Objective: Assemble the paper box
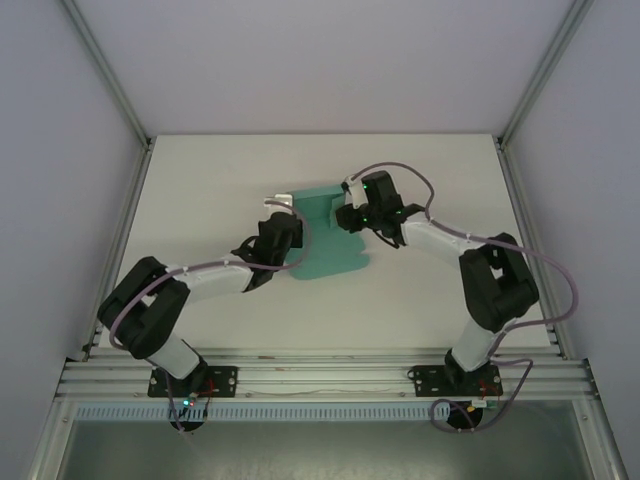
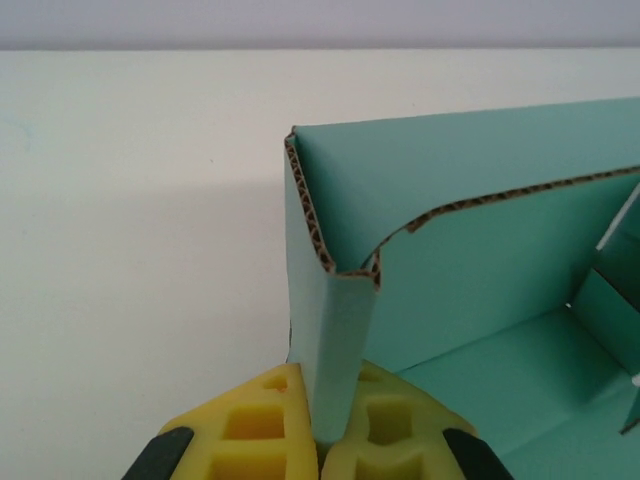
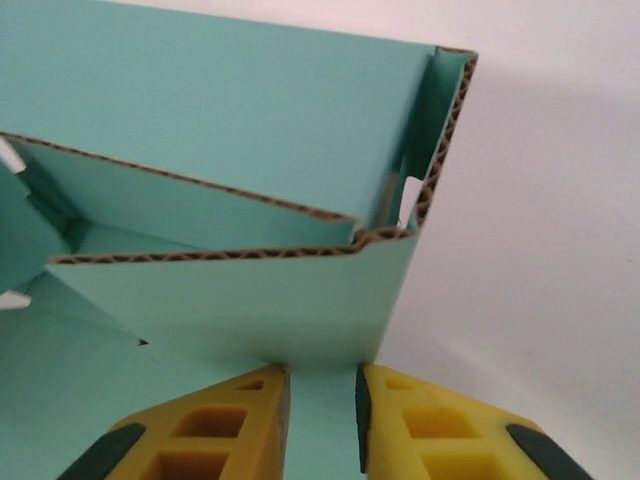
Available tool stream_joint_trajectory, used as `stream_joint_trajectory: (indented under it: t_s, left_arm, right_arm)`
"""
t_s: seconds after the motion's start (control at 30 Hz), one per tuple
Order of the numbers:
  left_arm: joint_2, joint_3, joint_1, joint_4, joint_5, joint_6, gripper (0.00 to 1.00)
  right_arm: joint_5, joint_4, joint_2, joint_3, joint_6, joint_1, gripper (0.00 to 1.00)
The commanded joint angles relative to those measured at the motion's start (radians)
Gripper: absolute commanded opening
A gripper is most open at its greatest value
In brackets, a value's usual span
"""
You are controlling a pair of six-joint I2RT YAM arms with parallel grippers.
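Note:
The teal-green paper box (image 1: 328, 245) lies half folded in the middle of the table, its back walls raised and a flat flap reaching toward me. My left gripper (image 1: 287, 228) is at the box's left end. In the left wrist view it (image 2: 335, 432) is shut on the upright folded corner wall of the paper box (image 2: 470, 200). My right gripper (image 1: 351, 214) is at the right end. In the right wrist view its jaws (image 3: 322, 405) stand a narrow gap apart at the foot of a raised wall of the paper box (image 3: 250, 300), with teal card showing in the gap.
White table (image 1: 200, 180) with bare room on both sides of the box and behind it. Aluminium frame posts (image 1: 522, 100) stand at the back corners, and a rail runs along the near edge by the arm bases.

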Motion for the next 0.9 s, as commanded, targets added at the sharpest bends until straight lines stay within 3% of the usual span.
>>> stream_joint_trajectory:
  t_s: [0.0,0.03,0.17,0.23,0.43,0.6,0.77,0.87]
  left_arm:
    - [0.056,0.024,-0.022,0.112,0.178,0.003,0.00]
    - [0.080,0.036,-0.022,0.106,0.195,0.003,0.00]
    - [0.154,0.057,-0.023,0.088,0.200,-0.020,0.00]
    - [0.174,0.051,-0.023,0.085,0.193,-0.020,0.00]
    - [0.203,0.040,-0.021,0.066,0.174,0.009,0.00]
    - [0.235,0.044,-0.013,0.069,0.197,0.023,0.00]
    - [0.253,0.054,-0.008,0.066,0.203,0.022,0.00]
    - [0.252,0.052,-0.002,0.059,0.202,0.011,0.00]
  right_arm:
    - [0.048,0.093,0.056,-0.001,0.012,0.010,0.28]
    - [0.041,0.077,0.073,0.011,0.006,0.010,0.33]
    - [0.087,0.099,0.096,-0.004,0.029,0.008,0.33]
    - [0.078,0.127,0.084,-0.034,0.025,-0.005,0.42]
    - [-0.201,0.232,0.044,-0.119,0.029,-0.118,0.54]
    - [-0.474,0.234,0.044,-0.139,-0.113,-0.165,0.60]
    - [-0.581,0.177,0.063,-0.131,-0.194,-0.167,0.61]
    - [-0.536,0.166,0.056,-0.140,-0.206,-0.168,0.63]
